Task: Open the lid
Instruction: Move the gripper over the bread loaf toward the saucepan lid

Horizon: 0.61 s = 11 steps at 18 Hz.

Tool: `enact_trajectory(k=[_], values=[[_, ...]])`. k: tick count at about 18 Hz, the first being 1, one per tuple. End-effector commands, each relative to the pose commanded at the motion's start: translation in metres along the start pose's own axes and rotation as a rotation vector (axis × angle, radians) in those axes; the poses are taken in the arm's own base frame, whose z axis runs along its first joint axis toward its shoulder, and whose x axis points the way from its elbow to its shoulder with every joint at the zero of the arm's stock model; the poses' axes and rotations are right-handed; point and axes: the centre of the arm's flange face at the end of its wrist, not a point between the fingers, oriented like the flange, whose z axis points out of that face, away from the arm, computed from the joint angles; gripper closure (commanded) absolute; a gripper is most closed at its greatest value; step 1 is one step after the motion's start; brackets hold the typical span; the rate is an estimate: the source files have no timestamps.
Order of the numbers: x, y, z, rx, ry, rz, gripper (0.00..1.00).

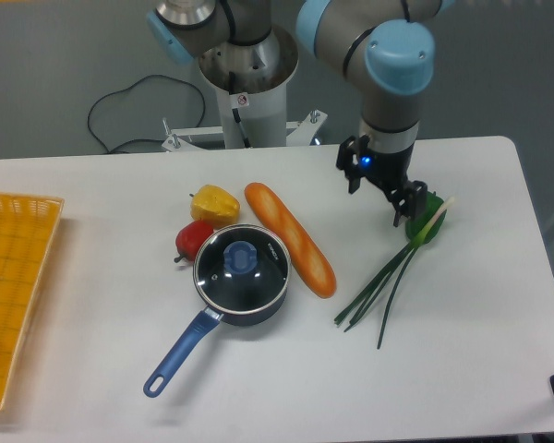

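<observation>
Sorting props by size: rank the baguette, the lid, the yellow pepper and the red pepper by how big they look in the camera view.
1. Lid: covers the largest area, though the baguette is longer.
2. Baguette.
3. Yellow pepper.
4. Red pepper: looks smallest, but the saucepan partly hides it, so this is unsure.

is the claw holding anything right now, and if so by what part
Nothing appears to be held. The claw hangs above the table beside the green onion, with nothing seen between its fingers. The lid sits on the saucepan, untouched.
</observation>
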Motion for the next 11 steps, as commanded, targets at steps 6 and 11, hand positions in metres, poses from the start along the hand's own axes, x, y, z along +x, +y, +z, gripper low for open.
enact_trajectory(k=[6,11], values=[[0.012,-0.027,0.011,0.007,0.020,0.065,0.00],[0.021,-0.051,0.017,0.005,0.033,0.100,0.00]])
